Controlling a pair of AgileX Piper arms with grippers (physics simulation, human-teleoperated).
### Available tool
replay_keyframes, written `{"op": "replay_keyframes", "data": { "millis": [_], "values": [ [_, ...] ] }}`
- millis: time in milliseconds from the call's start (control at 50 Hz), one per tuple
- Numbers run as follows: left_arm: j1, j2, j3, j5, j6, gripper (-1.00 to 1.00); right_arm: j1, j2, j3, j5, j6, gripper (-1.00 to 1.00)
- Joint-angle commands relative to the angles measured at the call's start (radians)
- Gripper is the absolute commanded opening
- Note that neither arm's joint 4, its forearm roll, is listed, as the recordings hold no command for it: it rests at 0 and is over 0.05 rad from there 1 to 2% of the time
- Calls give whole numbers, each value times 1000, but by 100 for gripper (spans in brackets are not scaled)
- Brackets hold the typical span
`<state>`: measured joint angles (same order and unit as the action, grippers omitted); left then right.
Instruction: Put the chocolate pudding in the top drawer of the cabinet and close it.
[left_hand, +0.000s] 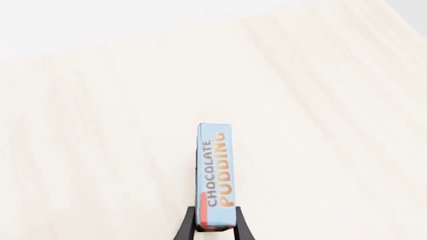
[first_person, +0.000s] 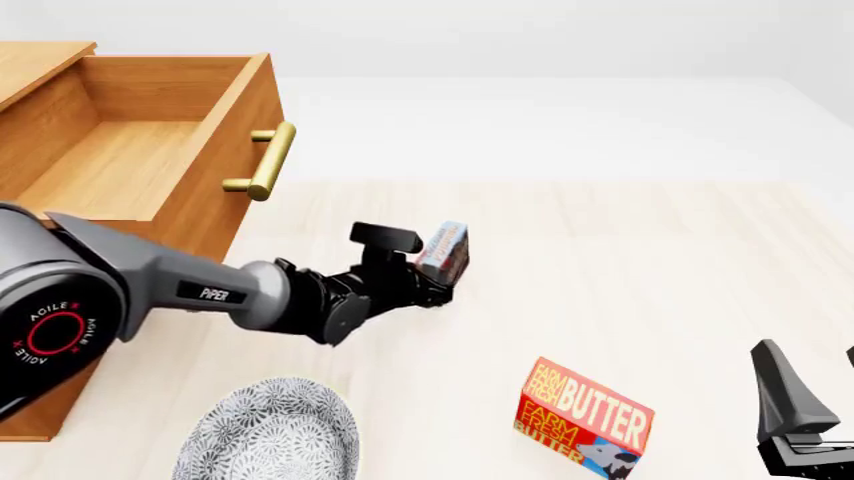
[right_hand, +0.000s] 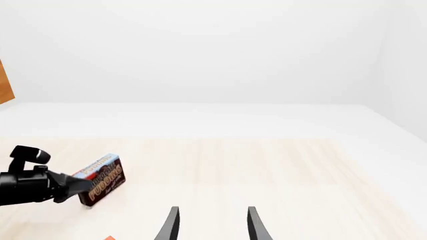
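The chocolate pudding (first_person: 445, 249), a small light blue and brown box with orange lettering, sits tilted between the fingers of my left gripper (first_person: 430, 273), which is shut on one end of it. It is near the middle of the table, right of the cabinet (first_person: 34, 75). The left wrist view shows the pudding (left_hand: 215, 170) sticking out past the left gripper (left_hand: 215, 229). The top drawer (first_person: 227, 140) is pulled out and open, its brass handle (first_person: 268, 160) facing the pudding. My right gripper (first_person: 817, 388) is open at the front right, holding nothing. In the right wrist view the right gripper (right_hand: 212, 225) points at the empty table.
A red "Farm Fresh Butter" box (first_person: 583, 417) lies at the front, right of centre. A grey patterned plate (first_person: 274, 432) sits at the front left, below my left arm. A sliver of the cabinet (right_hand: 5, 82) shows in the right wrist view.
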<state>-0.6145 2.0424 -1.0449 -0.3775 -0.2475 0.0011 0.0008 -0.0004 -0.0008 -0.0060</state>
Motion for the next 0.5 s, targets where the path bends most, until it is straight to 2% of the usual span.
{"op": "replay_keyframes", "data": {
  "millis": [20, 500],
  "values": [
    [9, -18, -12, 23, 43, -100, 0, 0, 0, 0, 0, 100],
    [0, -159, -5, 89, 90, -100, 0, 0, 0, 0, 0, 100]
  ]
}}
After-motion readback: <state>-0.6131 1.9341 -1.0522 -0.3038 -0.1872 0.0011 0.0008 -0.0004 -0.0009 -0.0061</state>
